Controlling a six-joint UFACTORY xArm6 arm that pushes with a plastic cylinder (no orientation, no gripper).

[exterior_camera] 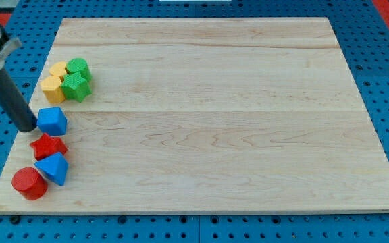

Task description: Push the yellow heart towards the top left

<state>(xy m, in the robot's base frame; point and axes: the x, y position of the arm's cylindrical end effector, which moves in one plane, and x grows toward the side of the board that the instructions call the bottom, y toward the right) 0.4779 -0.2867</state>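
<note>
The yellow heart (pixel 53 89) lies near the board's left edge, in a tight cluster with a yellow hexagon (pixel 59 69), a green round block (pixel 78 67) and a green star (pixel 76 87). My tip (pixel 30 127) sits below that cluster, touching the left side of a blue cube (pixel 52 121). The rod slants up to the view's top left. The heart is about 100 px above and right of my tip.
A red star (pixel 48 145), a blue triangular block (pixel 53 167) and a red cylinder (pixel 29 183) lie in a column below the blue cube, by the wooden board's (pixel 215 115) lower left corner. Blue pegboard surrounds the board.
</note>
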